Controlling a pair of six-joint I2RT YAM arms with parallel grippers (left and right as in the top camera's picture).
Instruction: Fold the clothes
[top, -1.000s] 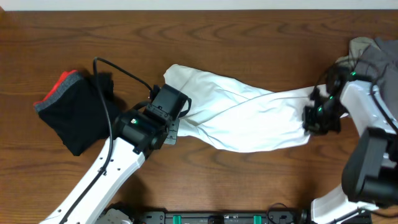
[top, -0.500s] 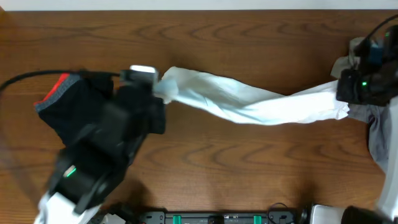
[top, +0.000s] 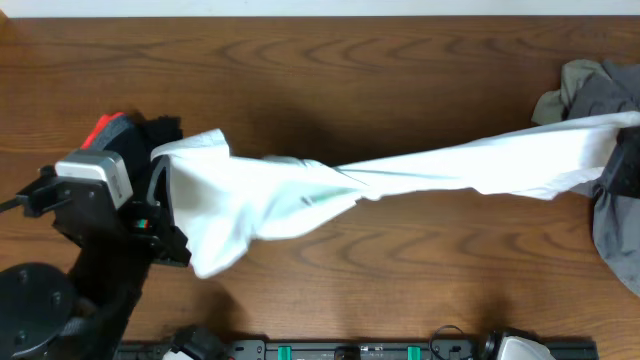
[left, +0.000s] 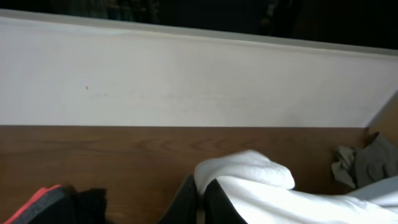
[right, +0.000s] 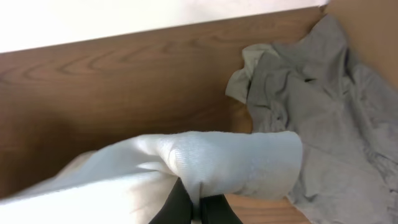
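The white T-shirt (top: 400, 175) hangs stretched above the table, running from the left side to the right edge. Its left part spreads wide and droops (top: 225, 215). In the left wrist view my left gripper (left: 200, 200) is shut on a bunched fold of the shirt (left: 249, 174). My right gripper (right: 196, 210) is shut on the opposite end of the white shirt (right: 230, 158). Overhead, the left arm (top: 95, 215) sits at the lower left. The right arm is mostly past the right edge.
A crumpled grey garment (top: 600, 90) lies at the far right, also in the right wrist view as the grey garment (right: 323, 112). A black garment with a red band (top: 125, 130) lies at the left. Brown wooden table (top: 380, 290); a white wall (left: 186, 81) rises behind it.
Both arms rose and drew apart, lifting the white shirt off the table and stretching it. The left arm swung toward the left and the right arm moved off the right edge.
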